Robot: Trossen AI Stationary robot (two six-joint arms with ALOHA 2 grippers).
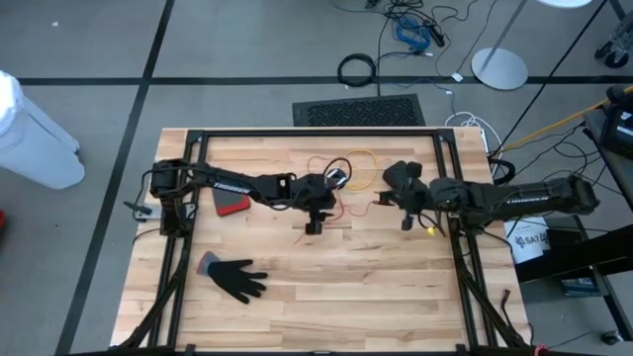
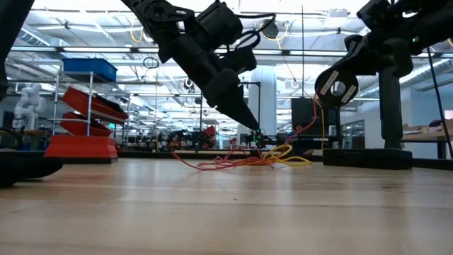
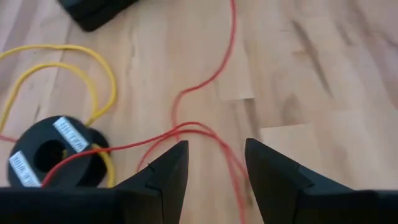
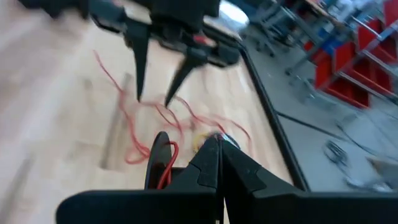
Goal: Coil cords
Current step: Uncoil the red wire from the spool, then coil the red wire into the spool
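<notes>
1. A wooden desk (image 1: 326,287) seen from above, with two dark robot arms reaching toward its middle from either side
2. The left tool (image 3: 214,163) hangs just above the desk with its two fingers parted and nothing between them; a thin red cord (image 3: 202,84) runs loosely across the wood beneath and between the fingertips
3. A yellow cord (image 3: 62,62) loops beside a black ring-shaped spool (image 3: 53,155) with white labels, close to the left tool
4. From desk level, red and yellow cords (image 2: 248,159) lie tangled in a loose heap under the left tool's tips
5. The right tool (image 4: 217,152) is clenched, fingers pressed together; a red strand hangs beside it, whether gripped I cannot tell
6. A black glove (image 1: 235,276) lies nearer the front left, well apart from the cords
</notes>
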